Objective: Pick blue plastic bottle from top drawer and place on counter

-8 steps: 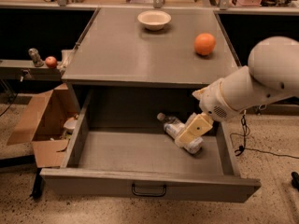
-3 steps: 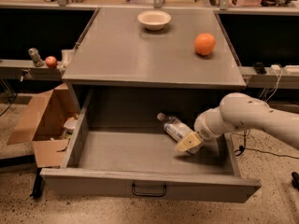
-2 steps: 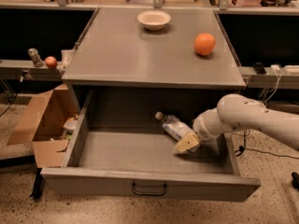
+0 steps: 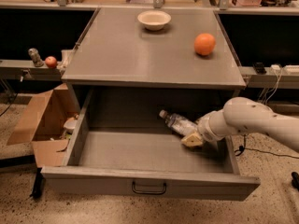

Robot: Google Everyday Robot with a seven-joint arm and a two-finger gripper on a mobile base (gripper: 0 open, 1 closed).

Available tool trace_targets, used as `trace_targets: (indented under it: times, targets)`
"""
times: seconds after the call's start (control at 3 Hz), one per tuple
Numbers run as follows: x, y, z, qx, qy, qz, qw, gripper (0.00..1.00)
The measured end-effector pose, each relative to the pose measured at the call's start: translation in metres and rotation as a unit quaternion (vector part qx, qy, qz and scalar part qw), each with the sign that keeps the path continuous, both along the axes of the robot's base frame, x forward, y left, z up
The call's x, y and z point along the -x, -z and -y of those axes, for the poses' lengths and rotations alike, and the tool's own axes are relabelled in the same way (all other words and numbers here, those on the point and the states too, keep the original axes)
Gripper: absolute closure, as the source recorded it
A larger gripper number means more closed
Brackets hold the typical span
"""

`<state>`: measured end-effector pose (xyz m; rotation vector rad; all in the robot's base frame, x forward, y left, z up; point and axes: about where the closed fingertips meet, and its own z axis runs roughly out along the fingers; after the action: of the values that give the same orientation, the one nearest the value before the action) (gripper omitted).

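Note:
The blue plastic bottle (image 4: 178, 123), clear with a white cap, is inside the open top drawer (image 4: 93, 181) at its right rear. It is tilted, with the cap pointing up and to the left. My gripper (image 4: 191, 139), with tan fingers on a white arm coming in from the right, is down in the drawer and closing on the bottle's lower end. The grey counter (image 4: 126, 55) lies above and behind the drawer.
A white bowl (image 4: 154, 19) and an orange fruit (image 4: 204, 44) sit on the counter's far part. An open cardboard box (image 4: 42, 120) stands on the floor left of the drawer. A cluttered bench runs behind, and cables lie at the right.
The bottle's cap end has risen slightly and the bottle now sits more tilted in my gripper. My arm has moved down into the drawer.

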<state>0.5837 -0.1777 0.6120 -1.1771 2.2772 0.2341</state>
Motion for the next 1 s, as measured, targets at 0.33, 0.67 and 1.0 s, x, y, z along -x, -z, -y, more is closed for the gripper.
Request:
trace_targets:
  times: [0.33, 0.67, 1.0]
  targets:
    - [0.003, -0.016, 0.015, -0.015, -0.026, 0.056, 0.9980, 0.96]
    - [0.010, -0.047, 0.033, -0.031, -0.064, 0.119, 0.9904, 1.00]
    - [0.015, -0.062, 0.042, -0.036, -0.092, 0.143, 0.9849, 1.00]
